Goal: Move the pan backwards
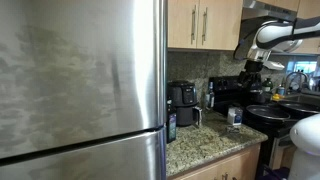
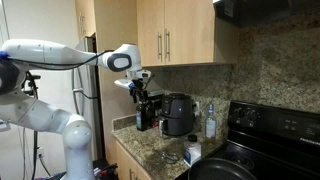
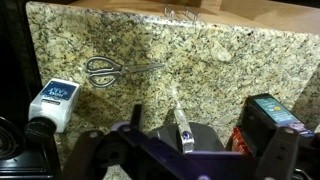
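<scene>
Nothing is being gripped by the fingers of the gripper (image 2: pixel 139 91). They are being held apart, and their dark, blurred parts are being shown along the bottom of the wrist view. The gripper is being held high near the air fryer (image 2: pixel 176 115), and the wrist camera is being pointed at the granite counter (image 3: pixel 200 60), scissors (image 3: pixel 112 68) and a small white device (image 3: pixel 55 100). The pan (image 1: pixel 268 114) is being shown on the black stove (image 2: pixel 275 125), well apart from the gripper and low in both exterior views.

The step in hand is being judged as the approach. It is probably being served best if the arm is carried across to the stove above the bottle (image 2: pixel 210 120). The fingers are best kept spread while being lowered over the pan's rim. The pan is better slid level towards the wall than lifted.
</scene>
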`<control>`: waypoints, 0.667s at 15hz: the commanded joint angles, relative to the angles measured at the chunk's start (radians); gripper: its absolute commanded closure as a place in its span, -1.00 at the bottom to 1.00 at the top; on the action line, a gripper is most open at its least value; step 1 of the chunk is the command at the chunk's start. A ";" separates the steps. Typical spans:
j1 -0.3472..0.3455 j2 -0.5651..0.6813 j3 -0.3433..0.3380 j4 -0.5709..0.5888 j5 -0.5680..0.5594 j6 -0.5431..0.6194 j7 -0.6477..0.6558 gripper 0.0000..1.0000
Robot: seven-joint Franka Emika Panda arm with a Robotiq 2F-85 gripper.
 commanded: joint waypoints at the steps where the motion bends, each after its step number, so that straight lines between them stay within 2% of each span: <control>1: -0.012 0.002 0.009 0.002 0.009 -0.001 -0.008 -1.00; 6: -0.012 0.002 0.009 0.002 0.009 -0.001 -0.008 -1.00; 10: -0.137 0.044 -0.012 -0.020 -0.169 0.061 0.046 -1.00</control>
